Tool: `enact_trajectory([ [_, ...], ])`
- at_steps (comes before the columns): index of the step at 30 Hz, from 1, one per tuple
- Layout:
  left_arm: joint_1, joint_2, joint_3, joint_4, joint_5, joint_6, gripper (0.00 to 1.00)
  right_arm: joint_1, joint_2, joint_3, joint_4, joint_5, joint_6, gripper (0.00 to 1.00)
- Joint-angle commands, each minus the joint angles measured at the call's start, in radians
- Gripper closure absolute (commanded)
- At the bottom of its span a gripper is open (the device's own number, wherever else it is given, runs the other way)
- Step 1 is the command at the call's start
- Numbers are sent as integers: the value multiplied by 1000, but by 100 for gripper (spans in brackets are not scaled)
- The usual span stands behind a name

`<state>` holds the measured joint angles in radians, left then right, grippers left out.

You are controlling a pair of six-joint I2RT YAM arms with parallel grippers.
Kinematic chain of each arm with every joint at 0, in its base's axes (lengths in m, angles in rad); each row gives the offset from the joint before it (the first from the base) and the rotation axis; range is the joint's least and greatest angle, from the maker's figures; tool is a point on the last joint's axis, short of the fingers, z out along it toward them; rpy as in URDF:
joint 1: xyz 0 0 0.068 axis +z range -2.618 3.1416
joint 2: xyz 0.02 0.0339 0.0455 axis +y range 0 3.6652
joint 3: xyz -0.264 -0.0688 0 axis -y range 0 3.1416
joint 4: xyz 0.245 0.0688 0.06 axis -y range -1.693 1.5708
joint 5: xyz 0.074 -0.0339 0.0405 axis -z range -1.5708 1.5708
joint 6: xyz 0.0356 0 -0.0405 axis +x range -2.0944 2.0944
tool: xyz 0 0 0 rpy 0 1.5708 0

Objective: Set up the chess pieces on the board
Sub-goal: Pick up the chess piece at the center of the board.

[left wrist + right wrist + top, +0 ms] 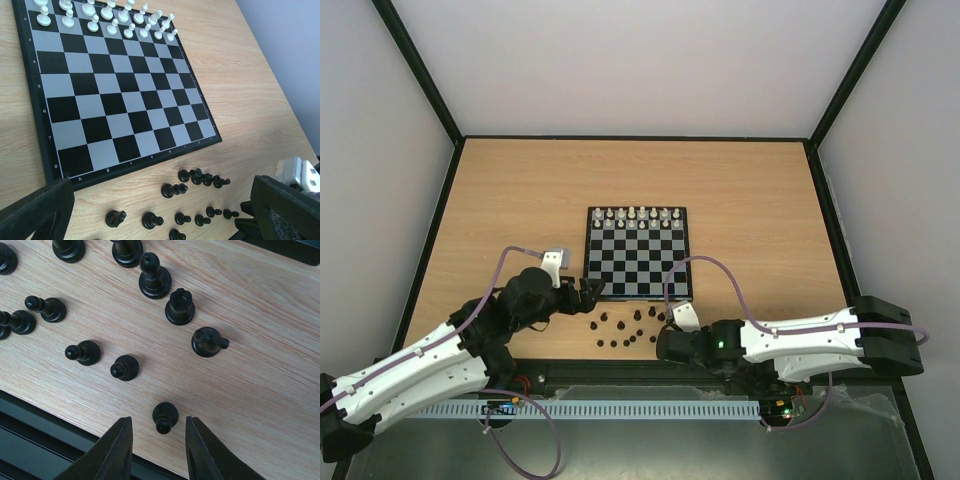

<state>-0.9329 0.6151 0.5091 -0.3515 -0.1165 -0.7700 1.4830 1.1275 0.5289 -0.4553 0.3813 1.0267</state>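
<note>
While the board (638, 268) lies at the middle of the desk (520, 200), white pieces (638, 216) fill its two far rows; the other squares are bare.
Chess pieces (637, 315): dark, standing scattered on the narrow strip between the board's near edge and the desk's near edge.
Left fingers (37, 212): spread wide, by the board's near-left corner.
Right fingers (114, 452): spread, one pawn (165, 416) between their tips, close to the desk edge.
</note>
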Motion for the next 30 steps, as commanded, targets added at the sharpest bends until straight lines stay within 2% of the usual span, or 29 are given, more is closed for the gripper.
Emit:
enact_trajectory([
  [1, -4, 3, -14, 3, -18, -2, 1, -18, 24, 3, 19, -22, -26, 72],
  [30, -4, 5, 11, 25, -19, 27, 0, -58, 80, 9, -37, -15, -21, 96],
])
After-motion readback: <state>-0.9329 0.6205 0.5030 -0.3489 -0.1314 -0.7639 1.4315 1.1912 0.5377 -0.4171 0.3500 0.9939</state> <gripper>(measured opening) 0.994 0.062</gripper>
